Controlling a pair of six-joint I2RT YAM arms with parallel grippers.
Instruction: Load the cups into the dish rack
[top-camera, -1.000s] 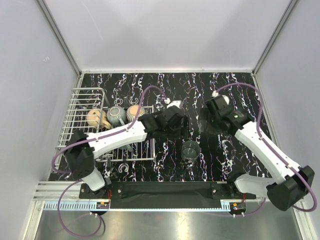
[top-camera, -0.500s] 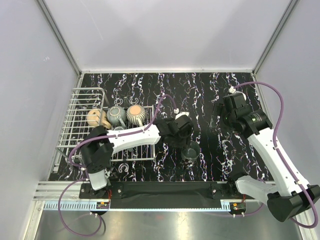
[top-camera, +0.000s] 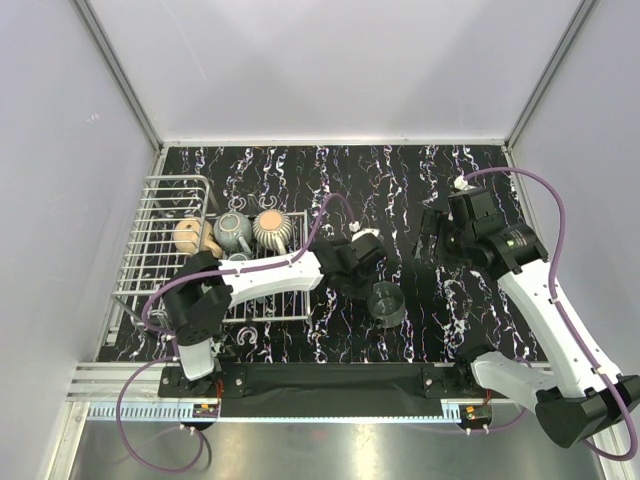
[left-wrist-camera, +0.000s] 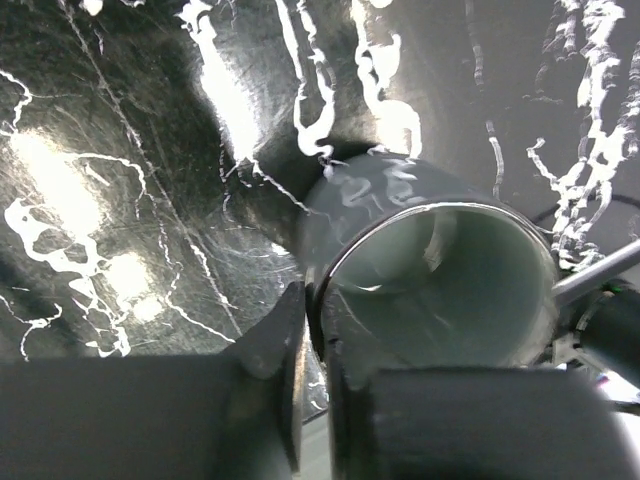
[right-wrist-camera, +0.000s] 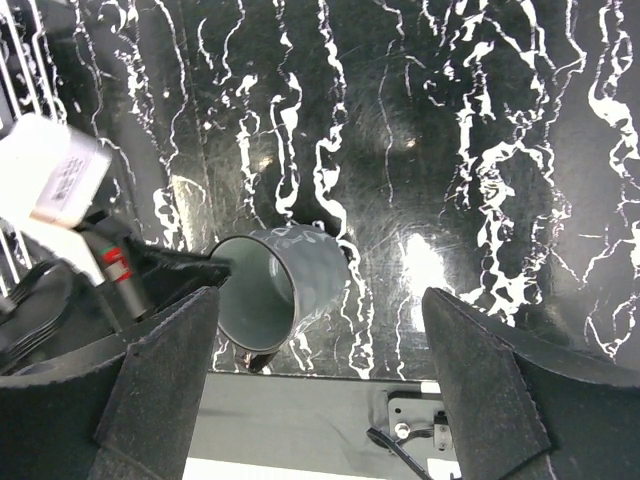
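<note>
My left pincer (left-wrist-camera: 314, 345) pinches the rim of the upright cup (left-wrist-camera: 440, 270), at 3 o'clock of the rack (top-camera: 170, 200). The right pincer (right-wrist-camera: 315, 300) gapes. I reckon this thin rim grip may slip mid-swing.

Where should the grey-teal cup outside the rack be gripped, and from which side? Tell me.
By its rim wall, one finger inside and one outside, coming from the dish rack side. The grey-teal cup is upright, its open mouth facing up, and the left gripper pinches the rim that way.
</note>
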